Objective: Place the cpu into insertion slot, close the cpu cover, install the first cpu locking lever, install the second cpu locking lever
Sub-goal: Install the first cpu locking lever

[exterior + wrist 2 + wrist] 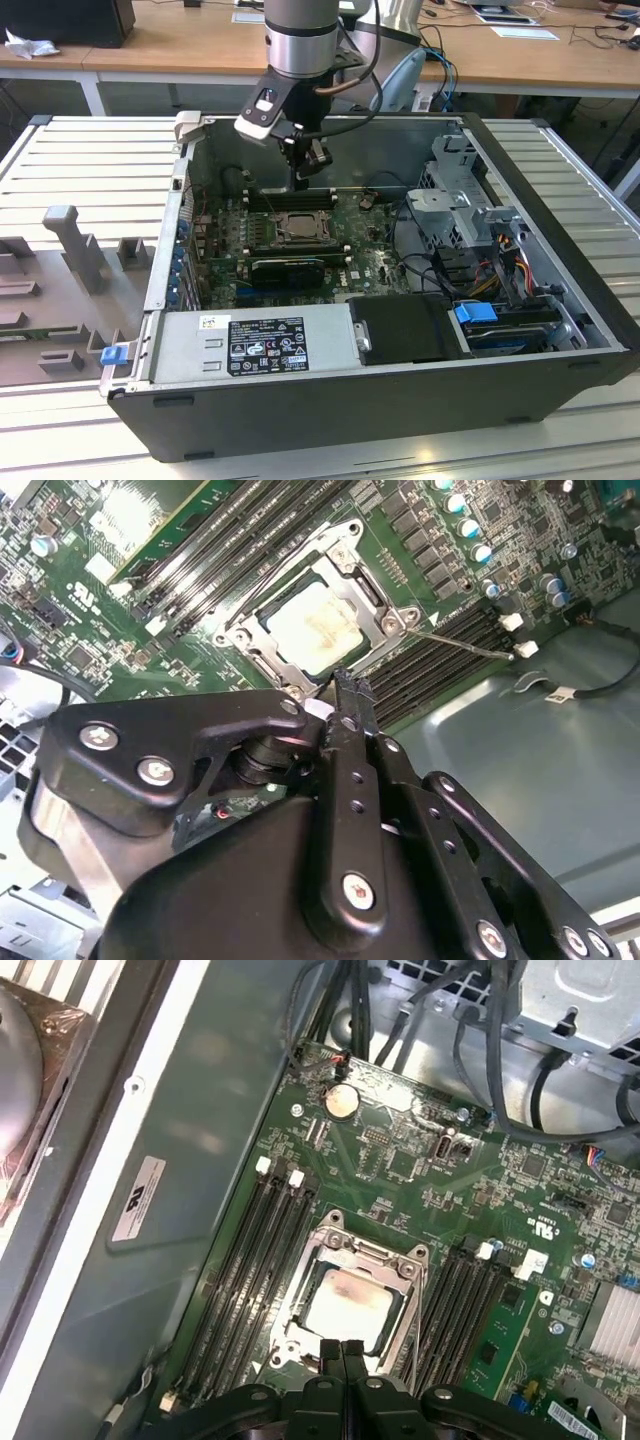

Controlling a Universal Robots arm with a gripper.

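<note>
Cpu (345,1310) lies just beyond your gripper (343,1345), so start at the fingertips. In both wrist views the two fingers are pressed together with no gap and nothing visible between them. I judge that is deliberate: closed, they form one narrow point for pressing a thin part, not a clamp for carrying. In the exterior view the gripper (300,180) hangs nose-down over the socket's edge. You cannot tell from these pictures whether the tips touch it.

One step out from the tips, the cpu cover (362,1256) lies folded down. Its silver frame rings the chip, and the pale metal top shows through the square window. The chip sits flat and square inside the insertion slot (268,232), which suggests placing and covering are done.

Farther out, in the second wrist view, a thin locking lever (470,645) runs off the socket's corner across the memory slots (440,670). Whether it is latched is unclear. Beyond these are the green motherboard (420,1180) and the open computer case (560,250).
</note>
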